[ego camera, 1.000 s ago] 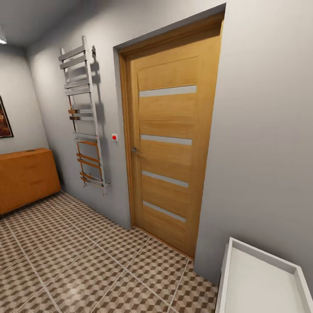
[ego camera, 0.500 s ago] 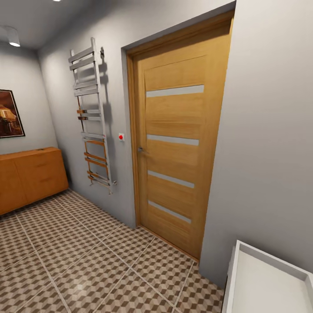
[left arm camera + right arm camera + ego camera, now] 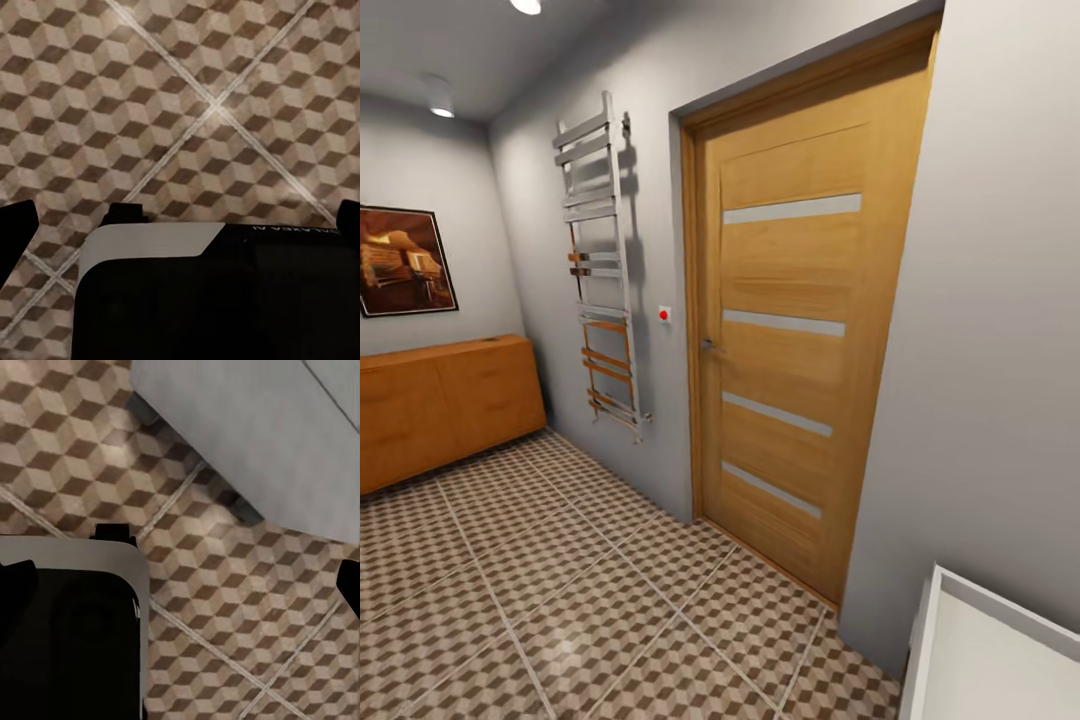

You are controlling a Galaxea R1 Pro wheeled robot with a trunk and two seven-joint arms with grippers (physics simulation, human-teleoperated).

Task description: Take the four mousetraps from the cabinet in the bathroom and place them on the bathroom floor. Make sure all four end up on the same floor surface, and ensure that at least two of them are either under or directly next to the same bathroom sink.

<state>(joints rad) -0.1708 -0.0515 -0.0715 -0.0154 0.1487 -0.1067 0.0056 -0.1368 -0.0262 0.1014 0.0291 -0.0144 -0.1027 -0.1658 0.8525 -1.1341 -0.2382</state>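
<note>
The low orange-brown wooden cabinet is being seen against the far wall on cube-patterned brown-and-beige floor tiles, while the width of both grippers' openings cannot be told.

The cabinet stands on the bathroom floor against the far wall, a picture above it. Rightward come a towel rail, then a door.
</note>
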